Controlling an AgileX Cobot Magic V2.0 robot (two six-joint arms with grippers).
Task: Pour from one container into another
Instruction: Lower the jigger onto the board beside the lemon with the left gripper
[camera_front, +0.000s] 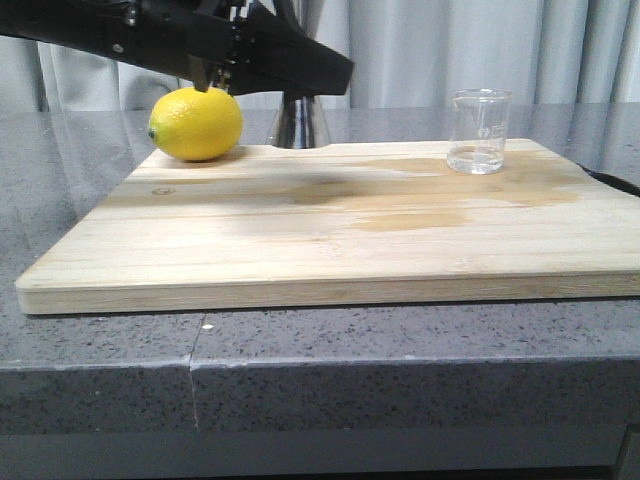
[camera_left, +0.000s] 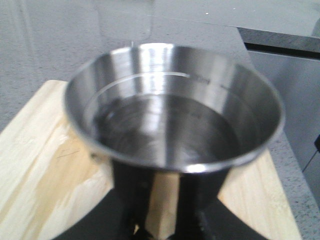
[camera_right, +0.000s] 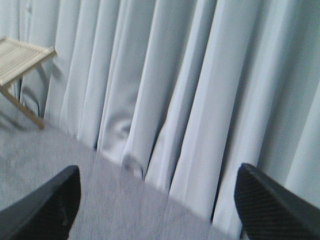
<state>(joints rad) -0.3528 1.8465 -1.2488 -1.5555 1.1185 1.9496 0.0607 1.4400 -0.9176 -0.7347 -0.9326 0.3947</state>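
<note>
A: How should the pour end?
B: Set the steel cup (camera_left: 172, 112) down on the board, then let go.
A: Where's the cup?
B: Clamped in the left claw (camera_left: 165, 200), directly above its fingers. The right claw (camera_right: 160, 200) gapes apart, empty.

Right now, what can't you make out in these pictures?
- Front view: steel cup partly hidden behind left gripper, its top cut off by frame.
- Left wrist view: left gripper cut off by frame.
- Front view: glass beaker markings too small.
- Right wrist view: cup and glass out of view.
</note>
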